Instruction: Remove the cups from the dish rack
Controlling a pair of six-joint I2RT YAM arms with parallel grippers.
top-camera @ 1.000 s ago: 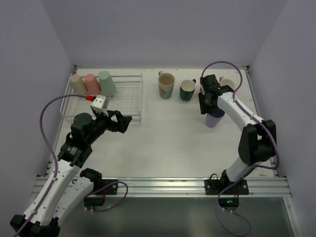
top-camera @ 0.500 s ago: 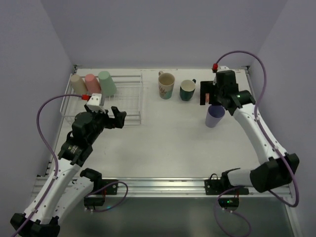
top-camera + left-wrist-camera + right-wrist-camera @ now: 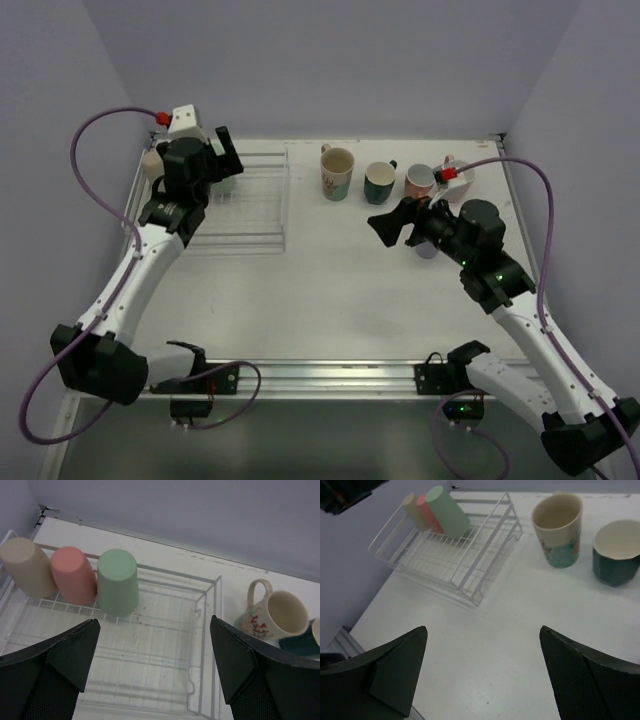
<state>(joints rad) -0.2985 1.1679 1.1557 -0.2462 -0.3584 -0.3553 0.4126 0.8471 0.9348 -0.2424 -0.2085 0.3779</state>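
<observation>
1. Three cups are seen in the dish rack (image 3: 165, 630): a beige cup (image 3: 29, 566), a pink cup (image 3: 74, 575) and a mint green cup (image 3: 118, 587). They are laid side by side along its far-left rail, bases up and tilted, as cups are set to drain. The rest of the wire is bare.
2. The rack is set in the far left corner of the table (image 3: 330, 290), within reach of the left arm.
3. The left gripper (image 3: 153, 625) is held above the rack with its fingers spread wide and nothing between them. The mint green cup lies nearest the gap, so an approach to that cup is judged to be the step in hand.
4. To the right of the rack, a floral mug (image 3: 337, 172), a dark green cup (image 3: 379, 183) and a salmon cup (image 3: 419, 181) are stood upright in a row along the far edge, each apart from the next. That strip is taken to be the unloading place.
5. A lilac cup (image 3: 428, 247) is mostly hidden behind the right arm.
6. The right gripper (image 3: 482, 635) is held over the middle of the table, turned toward the rack, with its fingers wide apart and empty.
7. The task is judged to be past its halfway mark, with three cups yet to be lifted out.
</observation>
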